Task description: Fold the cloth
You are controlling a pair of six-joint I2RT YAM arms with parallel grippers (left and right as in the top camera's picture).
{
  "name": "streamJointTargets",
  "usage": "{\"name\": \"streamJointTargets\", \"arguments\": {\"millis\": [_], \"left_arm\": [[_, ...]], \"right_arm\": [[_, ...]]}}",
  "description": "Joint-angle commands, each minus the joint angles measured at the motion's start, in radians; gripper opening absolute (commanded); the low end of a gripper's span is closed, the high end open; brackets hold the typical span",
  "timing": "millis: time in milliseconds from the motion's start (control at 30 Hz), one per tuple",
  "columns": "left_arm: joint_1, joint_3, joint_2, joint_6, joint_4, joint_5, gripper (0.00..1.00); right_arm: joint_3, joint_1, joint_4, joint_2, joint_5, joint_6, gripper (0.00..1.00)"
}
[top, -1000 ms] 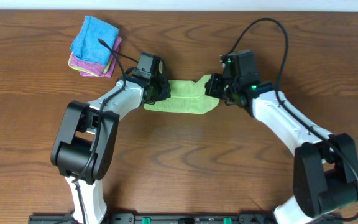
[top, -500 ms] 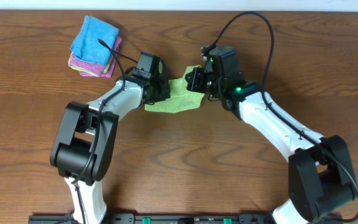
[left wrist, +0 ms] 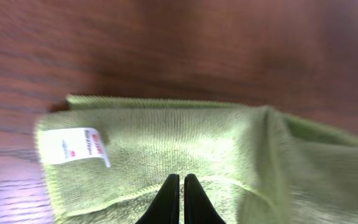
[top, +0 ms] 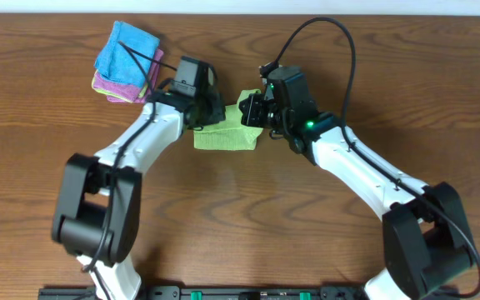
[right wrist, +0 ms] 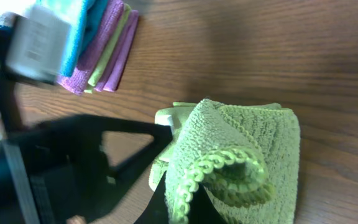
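Note:
The green cloth (top: 223, 138) lies on the wooden table, its right end lifted and carried over to the left. My right gripper (top: 252, 111) is shut on that lifted edge. In the right wrist view the looped hem of the cloth (right wrist: 253, 143) drapes over the right gripper (right wrist: 179, 202). My left gripper (top: 209, 113) is at the cloth's upper left edge. In the left wrist view the left gripper (left wrist: 178, 182) has its jaws together just over the flat cloth (left wrist: 185, 134), which has a white label (left wrist: 73, 146). I see no cloth pinched between them.
A stack of folded cloths (top: 127, 62), blue on top of purple and yellow, sits at the back left near the left arm. It also shows in the right wrist view (right wrist: 98, 43). The left arm's dark body (right wrist: 73, 155) is close to the right gripper.
My right gripper has carried the cloth's right end leftward over the rest of the cloth, making it shorter. My left gripper has shifted slightly up and back from the cloth's left edge.

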Motion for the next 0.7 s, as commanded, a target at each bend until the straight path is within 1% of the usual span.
{"name": "streamJointTargets", "arguments": {"millis": [0,200,400,667], "left_arm": [[0.033,0.024,-0.050,0.002,-0.023,-0.024,0.06],[0.094,0.024,-0.114,0.033,-0.072,-0.026,0.06],[0.151,0.024,-0.169,0.034,-0.105,-0.025,0.06],[0.193,0.024,-0.200,0.049,-0.126,-0.026,0.06]], "right_arm": [[0.024,0.016,0.019,0.002,0.021,0.011,0.01],[0.024,0.027,0.085,0.069,0.021,0.037,0.01],[0.026,0.038,0.156,0.134,0.021,0.057,0.01],[0.101,0.073,0.161,0.203,0.018,0.054,0.01]]}}
